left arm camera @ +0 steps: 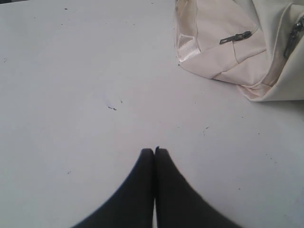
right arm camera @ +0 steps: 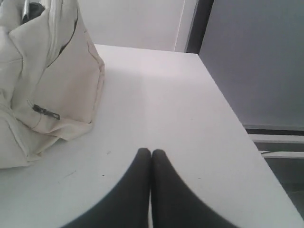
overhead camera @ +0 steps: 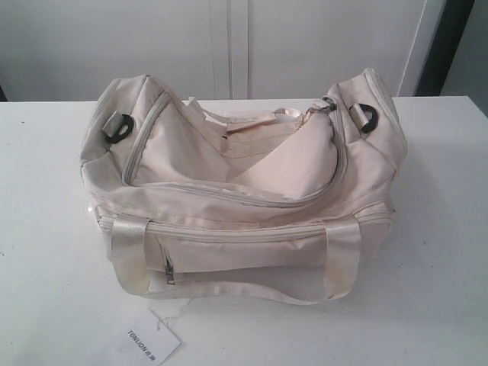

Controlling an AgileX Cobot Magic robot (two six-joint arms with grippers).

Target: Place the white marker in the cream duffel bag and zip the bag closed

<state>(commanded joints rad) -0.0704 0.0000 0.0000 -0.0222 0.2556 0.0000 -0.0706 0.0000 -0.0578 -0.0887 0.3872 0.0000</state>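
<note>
The cream duffel bag [overhead camera: 244,191] lies in the middle of the white table [overhead camera: 46,290], its top zipper closed and the pale top flap sagging in the middle. One end of the bag [left arm camera: 228,47] shows in the left wrist view, the other end [right arm camera: 42,80] in the right wrist view. My left gripper [left arm camera: 154,151] is shut and empty over bare table, apart from the bag. My right gripper [right arm camera: 151,152] is also shut and empty, beside the bag's other end. Neither gripper appears in the exterior view. The white marker is out of view.
A white "TONLION" tag [overhead camera: 152,339] lies on the table in front of the bag. Black end rings [overhead camera: 118,128] [overhead camera: 367,117] sit at both ends. The table's edge [right arm camera: 232,118] runs close by the right gripper, with a dark gap beyond it.
</note>
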